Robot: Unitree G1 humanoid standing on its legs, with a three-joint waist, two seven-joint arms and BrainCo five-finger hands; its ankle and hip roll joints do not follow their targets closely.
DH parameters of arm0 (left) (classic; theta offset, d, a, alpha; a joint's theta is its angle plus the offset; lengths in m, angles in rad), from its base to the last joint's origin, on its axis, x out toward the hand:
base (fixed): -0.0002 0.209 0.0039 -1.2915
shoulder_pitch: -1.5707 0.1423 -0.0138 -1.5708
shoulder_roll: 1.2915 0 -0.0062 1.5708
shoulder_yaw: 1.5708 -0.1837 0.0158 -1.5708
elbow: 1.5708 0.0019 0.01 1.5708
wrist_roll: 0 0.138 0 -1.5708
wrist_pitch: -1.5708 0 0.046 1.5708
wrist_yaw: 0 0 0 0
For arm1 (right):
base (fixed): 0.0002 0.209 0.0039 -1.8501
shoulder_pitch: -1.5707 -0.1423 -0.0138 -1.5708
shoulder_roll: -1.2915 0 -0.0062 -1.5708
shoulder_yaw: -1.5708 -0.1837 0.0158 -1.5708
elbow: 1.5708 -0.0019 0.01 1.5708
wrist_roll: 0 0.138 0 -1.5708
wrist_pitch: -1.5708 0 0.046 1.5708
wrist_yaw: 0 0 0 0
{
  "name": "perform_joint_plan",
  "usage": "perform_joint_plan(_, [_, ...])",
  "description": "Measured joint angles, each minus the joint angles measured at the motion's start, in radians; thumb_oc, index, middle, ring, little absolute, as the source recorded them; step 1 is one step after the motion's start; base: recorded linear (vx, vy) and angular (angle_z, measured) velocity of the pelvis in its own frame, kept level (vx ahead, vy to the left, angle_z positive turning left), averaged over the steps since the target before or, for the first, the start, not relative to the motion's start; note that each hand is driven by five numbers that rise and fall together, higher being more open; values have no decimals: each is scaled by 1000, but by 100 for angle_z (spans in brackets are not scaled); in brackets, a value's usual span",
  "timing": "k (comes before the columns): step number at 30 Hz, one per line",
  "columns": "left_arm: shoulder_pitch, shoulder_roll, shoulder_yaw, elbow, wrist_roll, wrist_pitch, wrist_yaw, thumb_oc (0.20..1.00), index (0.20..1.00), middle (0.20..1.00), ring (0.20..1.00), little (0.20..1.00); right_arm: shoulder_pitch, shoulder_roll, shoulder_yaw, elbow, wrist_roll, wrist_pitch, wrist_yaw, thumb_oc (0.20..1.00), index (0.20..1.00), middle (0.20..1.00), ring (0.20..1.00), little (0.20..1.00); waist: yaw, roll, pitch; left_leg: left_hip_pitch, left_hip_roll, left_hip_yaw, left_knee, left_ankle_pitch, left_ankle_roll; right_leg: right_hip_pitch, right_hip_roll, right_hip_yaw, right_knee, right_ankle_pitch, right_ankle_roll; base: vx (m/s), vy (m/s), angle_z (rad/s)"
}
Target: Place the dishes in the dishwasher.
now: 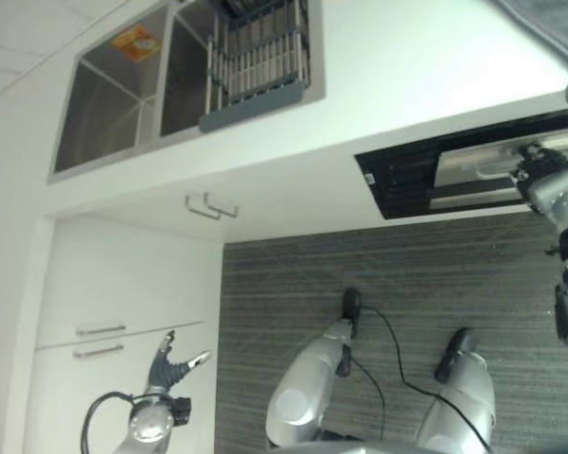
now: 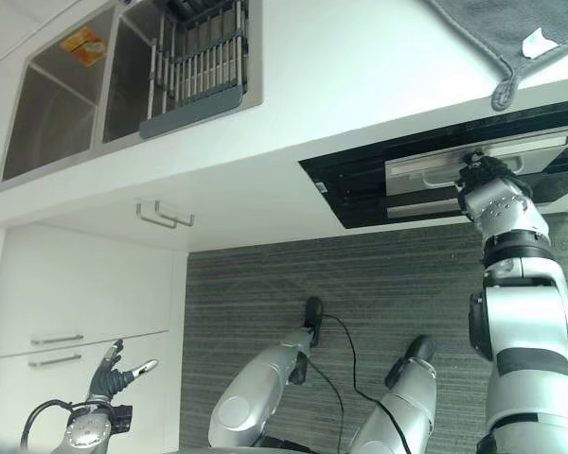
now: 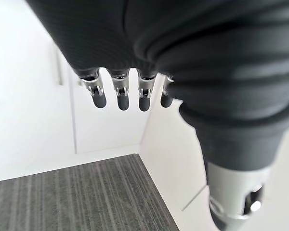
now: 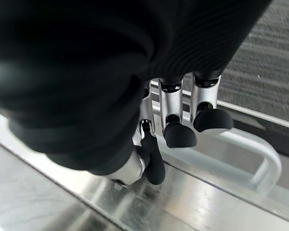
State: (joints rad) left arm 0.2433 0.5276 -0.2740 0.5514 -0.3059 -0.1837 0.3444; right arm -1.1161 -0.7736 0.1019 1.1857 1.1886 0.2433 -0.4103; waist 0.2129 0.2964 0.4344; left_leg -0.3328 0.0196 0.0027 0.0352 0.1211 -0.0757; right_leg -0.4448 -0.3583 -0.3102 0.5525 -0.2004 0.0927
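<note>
The dishwasher (image 2: 355,194) is a black-fronted panel under the white counter (image 2: 360,85), with a silver bar handle (image 2: 426,176) across its metal strip. My right hand (image 2: 488,189) is up against that handle. In the right wrist view its fingers (image 4: 179,135) curl over the handle (image 4: 262,161) and the thumb (image 4: 154,168) lies on the metal face below. A grey dish rack (image 2: 194,66) stands in the right basin of the steel sink (image 2: 47,113). My left hand (image 2: 114,374) hangs low by the white drawers, its fingers (image 3: 120,96) straight and holding nothing.
A grey towel (image 2: 511,38) lies on the counter above the dishwasher. Two metal bar handles are on the cabinet doors below the sink. White drawers with bar handles (image 2: 57,338) stand at the left. Grey striped carpet (image 2: 379,284) covers the floor.
</note>
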Motion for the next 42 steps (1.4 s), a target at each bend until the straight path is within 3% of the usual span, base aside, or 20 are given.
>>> perform_joint_plan(3, [33,0,1,12,4,4,-44,1000,1000,1000,1000,1000,-14,-48,5,36,-21,-6,11,200,200,200,200,200,22,3,-2,-31,19,1,2,-8,-2,-14,-1,-32,12,-4,-11,93,-45,36])
perform_joint_plan(6, [33,1,2,0,4,6,-68,1000,1000,1000,1000,1000,-37,-91,24,83,-40,41,27,200,200,200,200,200,40,6,-5,-33,16,4,6,-8,-2,-13,-2,-31,11,-3,-11,63,-8,5])
perform_joint_plan(7, [32,1,2,-10,4,6,-69,1000,1000,1000,1000,1000,-37,-96,26,83,-40,52,30,1000,1000,1000,1000,1000,40,6,-5,-33,15,4,9,-7,-2,-12,-1,-30,9,-3,-10,52,-5,-2])
perform_joint_plan(12, [29,11,2,-91,4,7,-71,1000,1000,1000,1000,1000,-35,-100,26,80,-45,126,63,1000,1000,1000,1000,1000,29,5,-4,-32,26,1,40,20,-6,7,14,-29,3,-3,-10,7,-34,-8])
perform_joint_plan(14, [28,19,13,-109,4,16,-71,1000,1000,1000,1000,1000,9,-105,42,3,-122,153,110,1000,1000,1000,1000,1000,20,-4,2,-34,35,-1,40,25,-10,9,27,-33,-9,-2,-11,-57,-95,-7])
perform_joint_plan(17, [29,21,124,-150,11,27,-71,1000,1000,1000,1000,1000,271,-151,119,-438,-387,183,327,1000,1000,1000,1000,1000,2,-52,37,-60,64,0,56,37,-22,-10,58,-39,-11,4,-40,-103,-141,-6])
perform_joint_plan(18, [29,21,140,-160,12,28,-70,1000,1000,1000,1000,1000,309,-152,117,-499,-413,183,348,1000,1000,1000,1000,1000,0,-61,44,-61,68,-2,56,37,-23,-10,61,-41,-9,4,-40,-71,-145,3])
perform_joint_plan(19, [43,24,202,-211,27,19,-61,1000,1000,1000,1000,1000,493,-172,83,-776,-516,184,391,1000,1000,1000,1000,1000,-7,-97,69,-63,87,-13,59,37,-26,2,81,-61,-13,10,-50,-113,-86,7])
perform_joint_plan(23, [42,48,197,-227,89,-36,-21,1000,1000,1000,1000,1000,768,-103,-59,-1028,-686,187,380,1000,1000,1000,1000,1000,-24,-159,93,-41,136,11,71,19,-31,80,145,-80,-108,39,-58,-43,-49,-5])
perform_joint_plan(26, [41,51,198,-222,90,-75,13,1000,1000,1000,1000,1000,941,-4,-73,-1057,-801,209,345,1000,1000,1000,1000,1000,-56,-215,93,-28,144,32,71,7,-28,115,164,-76,-189,76,-46,-40,-13,-13])
perform_joint_plan(28, [39,57,204,-234,89,-83,27,1000,1000,1000,1000,1000,1008,52,-70,-1079,-852,227,319,1000,1000,1000,1000,1000,-80,-228,96,-21,143,51,69,4,-22,145,176,-60,-262,125,-32,-51,-6,-28])
perform_joint_plan(31, [39,58,216,-277,79,-114,56,1000,1000,1000,1000,1000,1085,66,-74,-1109,-882,220,276,1000,1000,1000,1000,1000,-100,-243,96,34,138,78,30,8,-11,234,195,-53,-405,193,-1,-27,9,-20])
perform_joint_plan(34, [46,62,217,-281,33,-136,41,1000,1000,1000,1000,1000,1158,144,-91,-1084,-841,153,260,1000,1000,1000,1000,1000,-100,-316,67,78,129,100,14,-4,-4,303,201,-41,-504,226,1,-2,94,-12])
perform_joint_plan(36, [36,35,196,-236,-26,-131,-41,1000,1000,1000,1000,1000,1165,217,-72,-1018,-769,89,282,1000,1000,1000,1000,1000,-97,-358,42,100,119,108,10,-9,3,339,196,-39,-541,252,12,30,197,-4])
perform_joint_plan(38, [21,30,140,-178,-28,-101,-124,1000,1000,1000,1000,1000,1164,285,-27,-938,-640,39,370,1000,1000,1000,1000,1000,-101,-400,-6,129,101,120,3,-25,11,377,183,-37,-581,269,15,99,348,-2])
perform_joint_plan(40, [-67,2,96,0,-77,-49,-238,1000,1000,1000,1000,1000,1123,384,2,-776,-605,-25,434,1000,1000,1000,1000,1000,-111,-404,-57,179,77,134,10,-60,28,428,158,-32,-584,275,22,132,358,-5])
perform_joint_plan(42, [-100,-50,109,102,-131,-8,-317,1000,1000,1000,1000,1000,1147,479,10,-669,-577,-71,488,1000,1000,1000,1000,1000,-139,-397,-155,210,52,152,25,-102,45,458,128,-26,-571,276,29,177,348,-21])
